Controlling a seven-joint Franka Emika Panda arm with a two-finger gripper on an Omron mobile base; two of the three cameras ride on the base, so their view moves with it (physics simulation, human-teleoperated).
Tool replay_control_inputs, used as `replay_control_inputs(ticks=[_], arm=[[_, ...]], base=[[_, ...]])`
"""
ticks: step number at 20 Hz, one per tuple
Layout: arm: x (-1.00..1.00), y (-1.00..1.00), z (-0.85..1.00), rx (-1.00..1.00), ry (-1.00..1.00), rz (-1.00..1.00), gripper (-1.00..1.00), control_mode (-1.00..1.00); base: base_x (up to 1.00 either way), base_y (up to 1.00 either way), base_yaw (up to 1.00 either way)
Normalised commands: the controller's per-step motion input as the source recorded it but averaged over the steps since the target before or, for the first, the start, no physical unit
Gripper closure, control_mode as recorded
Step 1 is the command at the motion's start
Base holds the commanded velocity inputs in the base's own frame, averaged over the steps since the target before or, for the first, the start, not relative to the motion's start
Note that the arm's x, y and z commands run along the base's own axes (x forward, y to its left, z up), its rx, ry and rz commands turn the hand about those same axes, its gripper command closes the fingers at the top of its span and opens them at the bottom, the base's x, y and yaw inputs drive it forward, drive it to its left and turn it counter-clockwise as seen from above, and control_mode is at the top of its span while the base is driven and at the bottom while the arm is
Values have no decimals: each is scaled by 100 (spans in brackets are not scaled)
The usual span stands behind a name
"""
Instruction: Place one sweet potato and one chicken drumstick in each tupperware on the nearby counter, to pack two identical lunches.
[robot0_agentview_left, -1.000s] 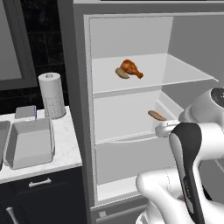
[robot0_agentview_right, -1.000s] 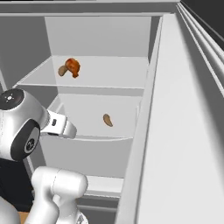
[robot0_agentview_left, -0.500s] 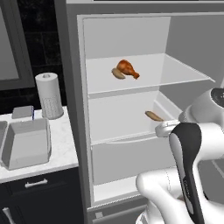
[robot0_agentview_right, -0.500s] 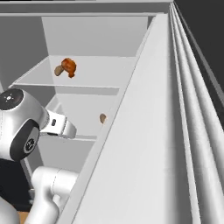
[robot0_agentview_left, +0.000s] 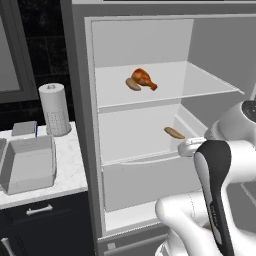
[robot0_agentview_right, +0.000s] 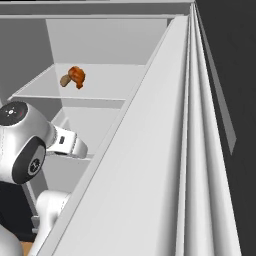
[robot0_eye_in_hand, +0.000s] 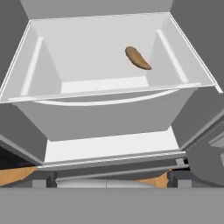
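Where the open fridge (robot0_agentview_left: 90, 125) takes up the middle of the left base view: a chicken drumstick (robot0_agentview_left: 143, 78) on the upper shelf (robot0_agentview_left: 200, 82), in the upper middle of the frame, long axis slanting, fat end up-left, thin bone end pointing down-right. Touching its left side, a sweet potato (robot0_agentview_left: 133, 85), small and brown, long axis running left to right with a slight downward slant. On the lower shelf (robot0_agentview_left: 125, 140), right of centre, a second sweet potato (robot0_agentview_left: 174, 133), long axis also left to right, right end a little lower. At the left edge, on the counter (robot0_agentview_left: 75, 170), two tupperwares (robot0_agentview_left: 30, 162), grey and lidless, one mostly cut off by the frame, with a paper towel roll (robot0_agentview_left: 54, 109) upright behind them.

In the hand view, upper right: the same lower-shelf sweet potato, long axis diagonal, upper left to lower right. Gripper fingers: cannot tell whether apart or together.
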Motion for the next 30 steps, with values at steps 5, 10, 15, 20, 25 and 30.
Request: replay_control_inputs(ticks=[5,10,15,20,25,30], arm=[[14,-13,-3,0,-2,0,-100,-100],[55,-2,-22,-11,-3,0,-100,-100],[78,-9,-20,-12,-2,0,-100,-100],[69,-18,-22,-10,0,2,-100,-100],[70,-12,-8,-2,2,4,-100,-100],[67,-22,-15,0,8,6,-100,-100]], base=[[0,0,0],[0,0,0],[0,0,0],[0,0,0],[0,0,0],[0,0,0]])
